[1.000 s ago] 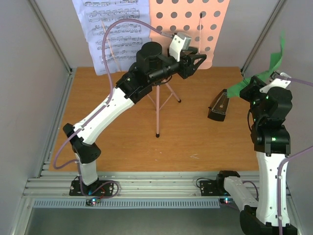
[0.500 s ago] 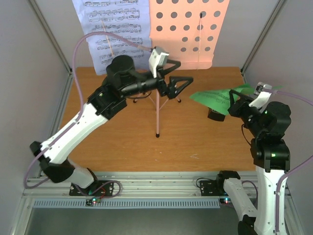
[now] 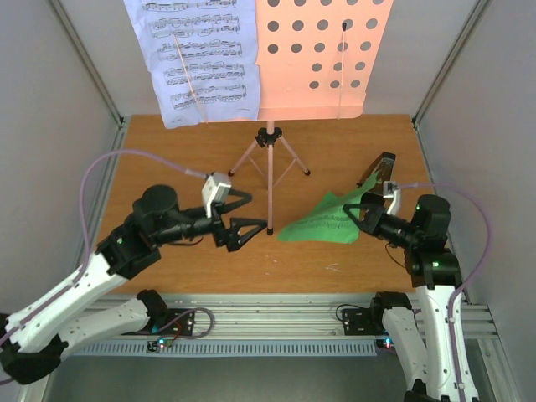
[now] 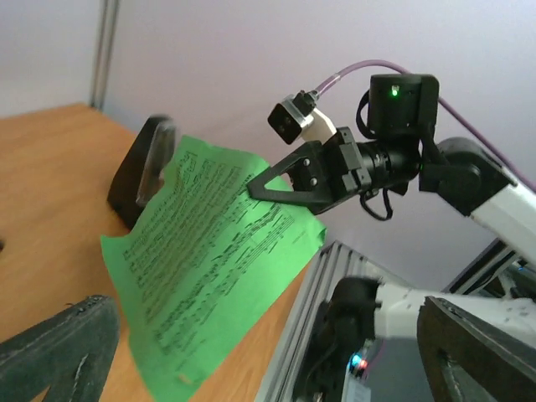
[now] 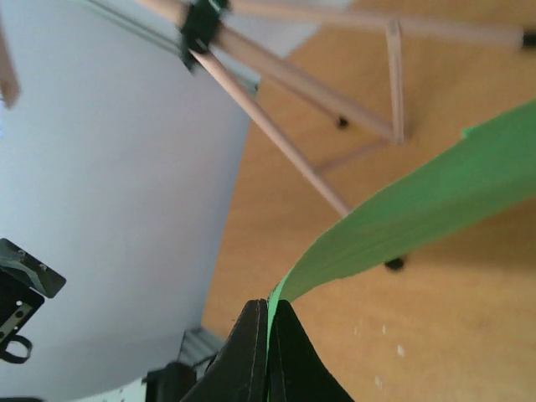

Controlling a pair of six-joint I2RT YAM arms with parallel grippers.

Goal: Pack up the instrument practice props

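Note:
The pink music stand's hole-punched desk stands at the back on its tripod, with a white sheet of music on its left side. My right gripper is shut on one corner of the green sheet, which droops toward the table's middle. The right wrist view shows the jaws pinching the green sheet's edge. The black metronome lies just behind that gripper. My left gripper is wide open and empty, high over the table beside the tripod's front foot. It faces the green sheet.
Grey side walls close in the wooden table on the left and right. An aluminium rail runs along the near edge with both arm bases on it. The tripod's front leg reaches down between my two grippers.
My left arm pulled back from the stand's desk and came down, still high over the table, its jaws opening wide. My right arm carried the green sheet down from the right wall toward the middle.

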